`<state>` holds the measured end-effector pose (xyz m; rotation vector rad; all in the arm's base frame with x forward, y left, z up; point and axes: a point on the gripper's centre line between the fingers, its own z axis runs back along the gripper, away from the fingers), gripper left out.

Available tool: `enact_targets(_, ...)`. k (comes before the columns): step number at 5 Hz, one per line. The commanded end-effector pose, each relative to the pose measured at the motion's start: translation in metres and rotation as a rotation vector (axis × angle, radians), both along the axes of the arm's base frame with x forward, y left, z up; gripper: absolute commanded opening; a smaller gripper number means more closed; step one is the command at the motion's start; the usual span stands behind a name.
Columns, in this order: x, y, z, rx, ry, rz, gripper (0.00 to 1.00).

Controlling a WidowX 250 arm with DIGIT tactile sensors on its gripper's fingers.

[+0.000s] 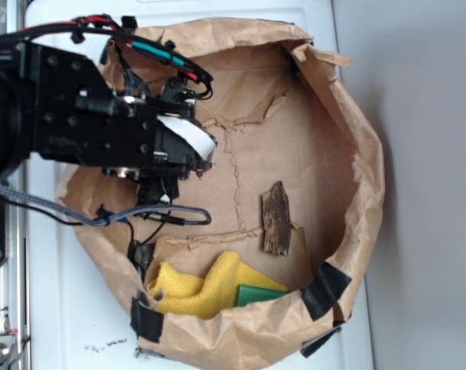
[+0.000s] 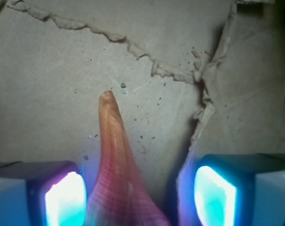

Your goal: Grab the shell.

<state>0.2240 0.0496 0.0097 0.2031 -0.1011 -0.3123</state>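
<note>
Glowing fingers (image 2: 67,200) are being held apart astride the shell (image 2: 116,174); slippage is being risked by its glossy taper.

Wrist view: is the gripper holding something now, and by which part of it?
It cannot be told. The shell lies between the two lit pads, wide end nearest, tip pointing away. A gap shows on its right side, so no firm hold is visible.
</note>
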Motion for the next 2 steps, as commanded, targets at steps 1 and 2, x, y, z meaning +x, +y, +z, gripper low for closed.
enact_targets(1, -0.005, -0.0008, 0.0018, -0.043, 0.009, 0.013, 0.0)
enact_targets(2, -0.0084, -0.0012, 0.0114, -0.07, -0.004, 0.008, 0.0)
